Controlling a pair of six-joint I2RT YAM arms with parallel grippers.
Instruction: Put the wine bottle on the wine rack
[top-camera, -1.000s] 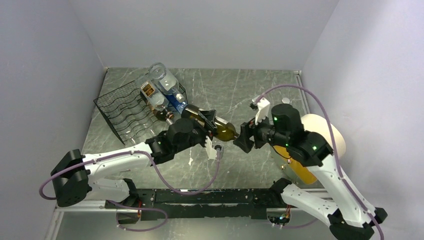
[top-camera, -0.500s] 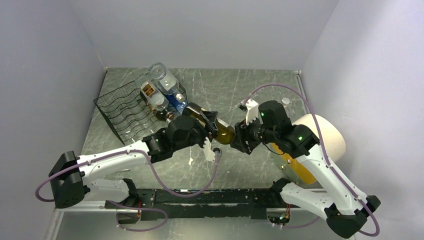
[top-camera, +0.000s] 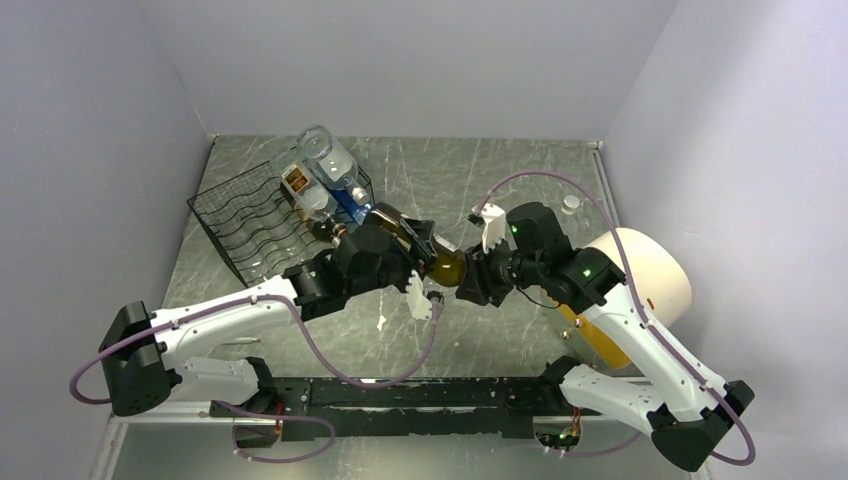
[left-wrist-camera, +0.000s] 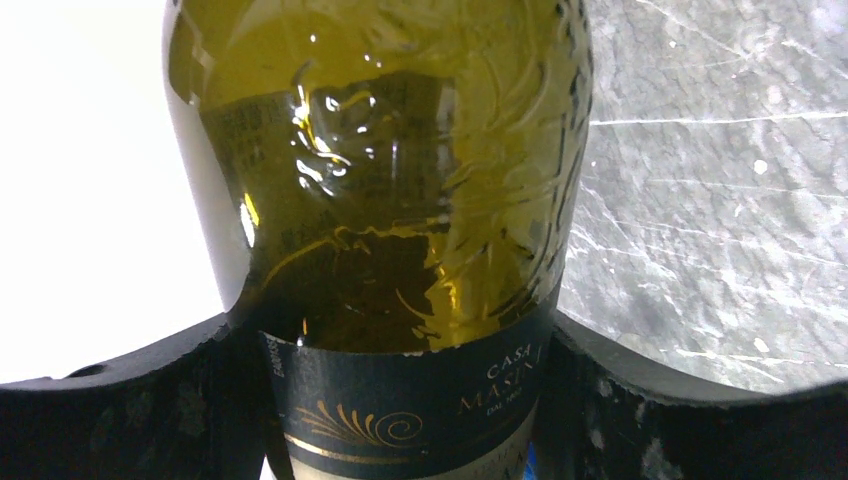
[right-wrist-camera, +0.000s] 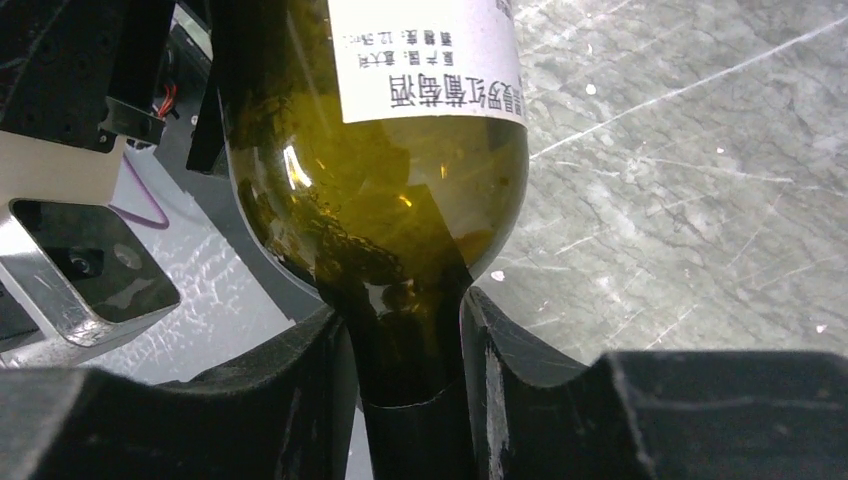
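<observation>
The wine bottle (top-camera: 445, 265) is dark green glass with a dark label, held level above the table between both arms. My left gripper (top-camera: 415, 250) is shut on its body, and its fingers (left-wrist-camera: 130, 400) press the labelled part (left-wrist-camera: 400, 400) from both sides. My right gripper (top-camera: 472, 278) is shut on the neck (right-wrist-camera: 410, 350), with both fingers (right-wrist-camera: 520, 370) against the glass. The bottle's base end points toward the wine rack (top-camera: 240, 220), a black wire rack at the back left, and stops just short of its right edge.
Clear bottles (top-camera: 322, 168) lie on the rack's right side. A large white cylinder (top-camera: 650, 268) and a yellow object (top-camera: 600, 338) sit behind my right arm. A small white cap (top-camera: 571, 203) lies at the back right. Walls close in on three sides.
My right arm has moved left onto the bottle's neck and its jaws have closed on it. The left gripper has kept its hold and barely moved.
</observation>
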